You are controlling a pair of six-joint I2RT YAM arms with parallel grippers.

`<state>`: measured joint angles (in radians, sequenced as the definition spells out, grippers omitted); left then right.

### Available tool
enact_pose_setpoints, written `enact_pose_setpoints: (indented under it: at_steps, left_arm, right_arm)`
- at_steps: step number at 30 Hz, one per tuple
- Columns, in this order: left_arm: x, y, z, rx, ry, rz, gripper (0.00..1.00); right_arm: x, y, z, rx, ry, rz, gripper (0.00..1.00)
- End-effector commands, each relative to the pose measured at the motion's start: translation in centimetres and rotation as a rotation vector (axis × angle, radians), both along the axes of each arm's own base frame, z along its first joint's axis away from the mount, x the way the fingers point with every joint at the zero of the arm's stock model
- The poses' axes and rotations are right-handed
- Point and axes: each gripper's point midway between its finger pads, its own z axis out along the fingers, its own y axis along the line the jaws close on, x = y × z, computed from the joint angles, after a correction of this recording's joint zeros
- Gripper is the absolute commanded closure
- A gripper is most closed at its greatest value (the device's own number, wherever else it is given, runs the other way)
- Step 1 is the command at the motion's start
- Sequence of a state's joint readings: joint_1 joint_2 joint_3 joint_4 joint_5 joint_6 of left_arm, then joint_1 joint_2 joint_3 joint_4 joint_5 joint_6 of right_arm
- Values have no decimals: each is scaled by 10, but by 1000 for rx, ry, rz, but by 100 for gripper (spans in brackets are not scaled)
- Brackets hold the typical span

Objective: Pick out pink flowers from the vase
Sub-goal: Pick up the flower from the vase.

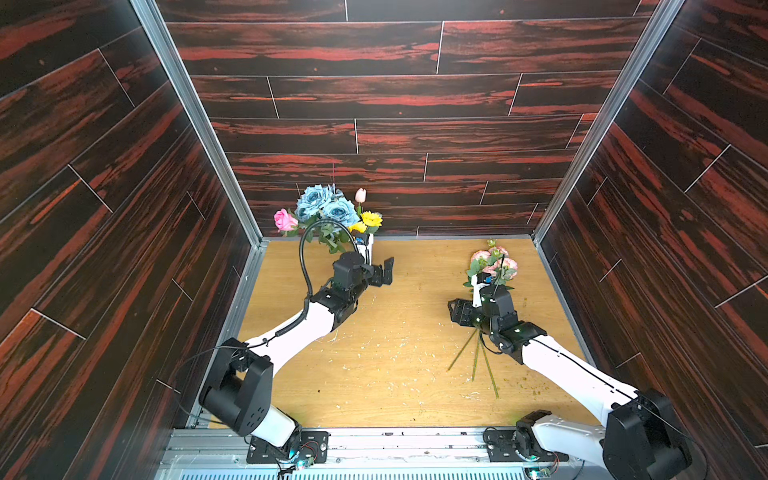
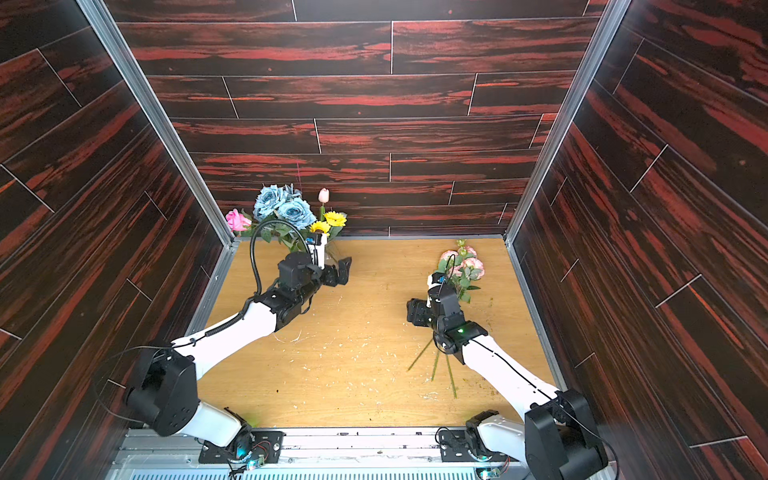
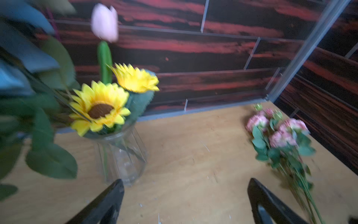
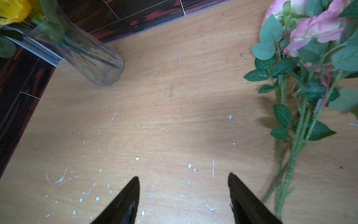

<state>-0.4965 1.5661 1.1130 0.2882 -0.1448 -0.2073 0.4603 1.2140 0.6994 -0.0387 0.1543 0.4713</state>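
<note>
The clear glass vase (image 3: pixel 120 155) stands at the back left of the table and holds dusty-blue roses (image 1: pixel 326 203), yellow sunflowers (image 3: pixel 98 108), a pale-pink tulip bud (image 1: pixel 360 194) and a bright pink rose (image 1: pixel 285 219). My left gripper (image 3: pixel 186 181) is open just right of the vase, with nothing between its fingers. A spray of pink flowers (image 1: pixel 494 262) lies flat at the back right, its stems (image 1: pixel 478 361) running under my right wrist. My right gripper (image 4: pixel 183 176) is open over bare wood, left of those stems, holding nothing.
The wooden table (image 1: pixel 395 353) is speckled with pale flecks and scratches. Dark red-streaked walls (image 1: pixel 374 137) close in the back and both sides, and the vase stands close to the back wall. A metal rail (image 1: pixel 374 440) runs along the front edge.
</note>
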Motion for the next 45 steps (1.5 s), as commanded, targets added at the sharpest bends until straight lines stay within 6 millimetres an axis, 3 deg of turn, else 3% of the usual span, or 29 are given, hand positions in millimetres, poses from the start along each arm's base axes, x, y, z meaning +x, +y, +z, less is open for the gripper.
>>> enact_pose_setpoints:
  at_steps: [1, 4, 5, 12, 13, 15, 24, 27, 39, 45]
  left_arm:
    - [29, 15, 37, -53, -31, 163, 0]
    - [53, 16, 55, -68, 51, 262, 0]
    - [64, 14, 53, -56, 91, 285, 0]
    - [110, -5, 79, -32, 170, 321, 1]
    - [112, -8, 69, -12, 215, 320, 1]
    - [119, -10, 68, -15, 235, 329, 1]
    - [125, 25, 46, -38, 300, 434, 1]
    - [122, 35, 46, -13, 281, 472, 1]
    - [139, 19, 40, 9, 225, 379, 3]
    - [146, 33, 48, 55, 184, 447, 3]
  right_arm:
    - [1, 6, -5, 24, 11, 10, 26]
    - [1, 6, -8, 20, 19, 9, 26]
    - [1, 6, -10, 16, 22, 10, 26]
    - [3, 3, -19, -6, 39, -3, 26]
    - [3, 4, -20, -7, 40, -1, 26]
    - [4, 3, -20, -12, 40, -3, 26]
    - [5, 5, -25, -17, 56, 7, 26]
    - [5, 7, -27, -13, 62, 13, 26]
    - [4, 10, -33, -15, 85, 30, 26]
    - [4, 12, -33, -12, 86, 35, 26]
